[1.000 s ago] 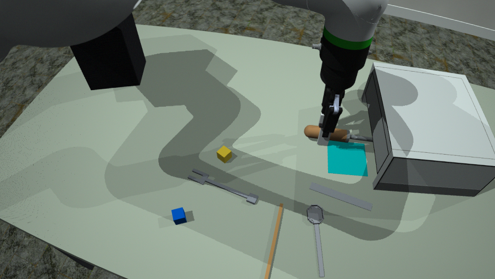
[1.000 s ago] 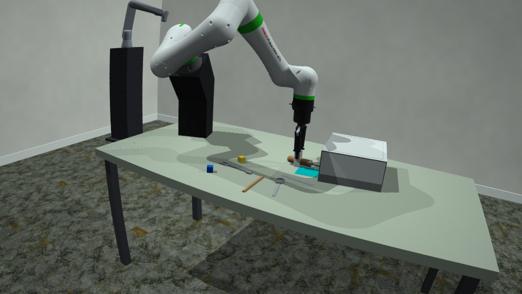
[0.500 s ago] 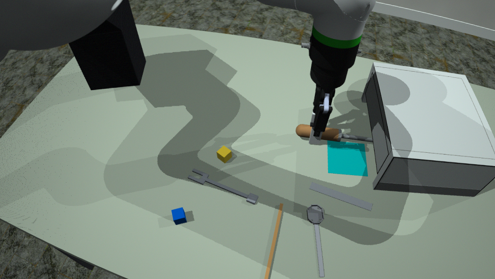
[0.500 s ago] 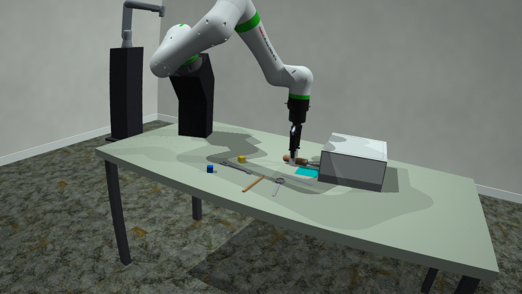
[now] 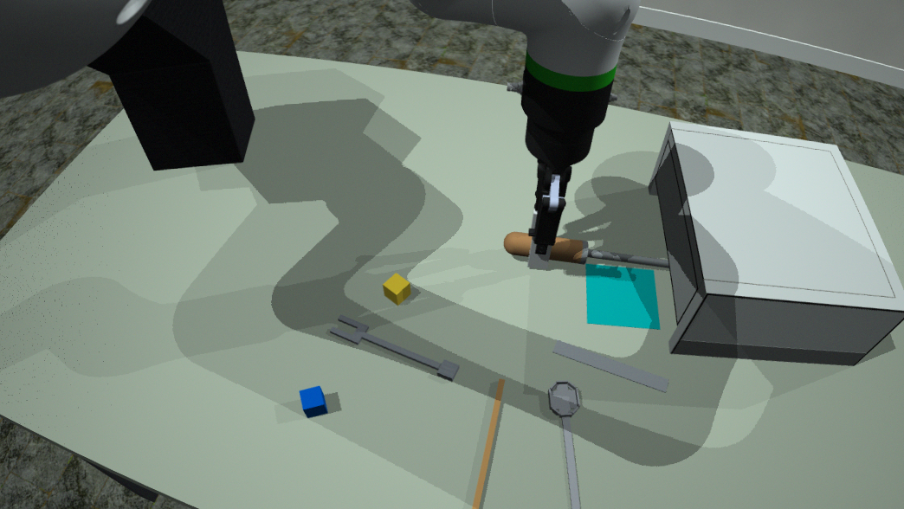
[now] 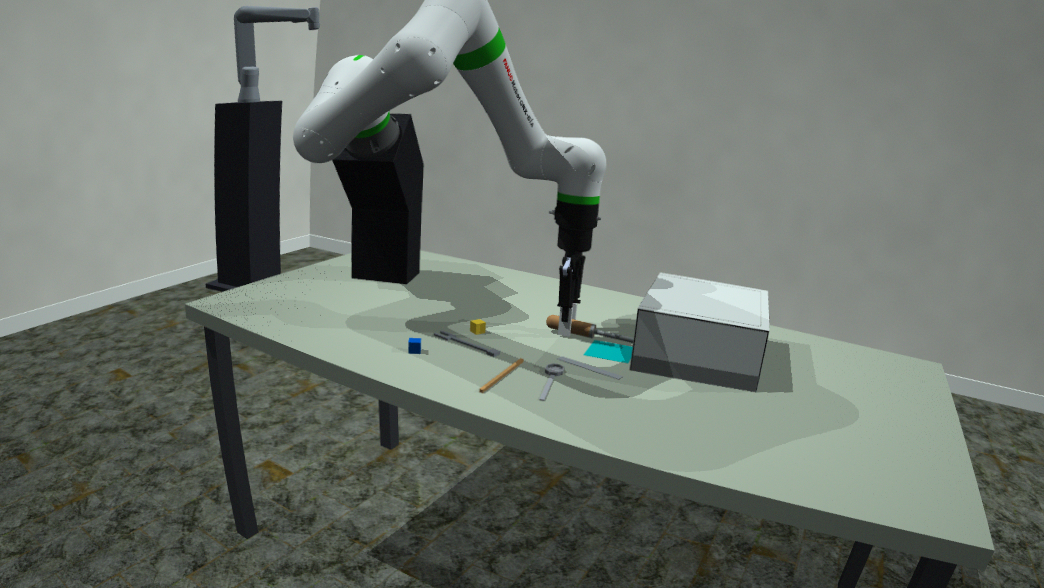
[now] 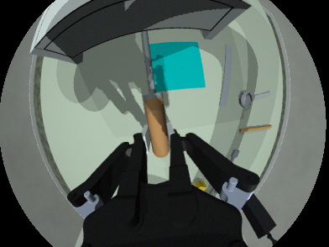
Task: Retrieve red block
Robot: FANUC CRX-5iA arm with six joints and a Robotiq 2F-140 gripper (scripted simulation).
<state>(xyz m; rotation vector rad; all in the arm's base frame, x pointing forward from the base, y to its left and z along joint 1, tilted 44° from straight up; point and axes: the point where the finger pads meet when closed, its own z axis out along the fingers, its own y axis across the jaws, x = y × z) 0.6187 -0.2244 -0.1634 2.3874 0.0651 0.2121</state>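
My gripper is shut on the wooden handle of a tool with a grey metal shaft. The tool lies low over the table, and its shaft reaches under the left side of the grey cabinet. The teal square lies on the table just in front of the tool, next to the cabinet. In the wrist view the handle sits between my fingers, with the teal square and the cabinet ahead. The red block is not in view; the tool's far end is hidden under the cabinet.
A yellow cube, a blue cube, a grey forked tool, a wooden stick, a grey spoon-like tool and a flat grey bar lie on the table. The black arm base stands at the back left.
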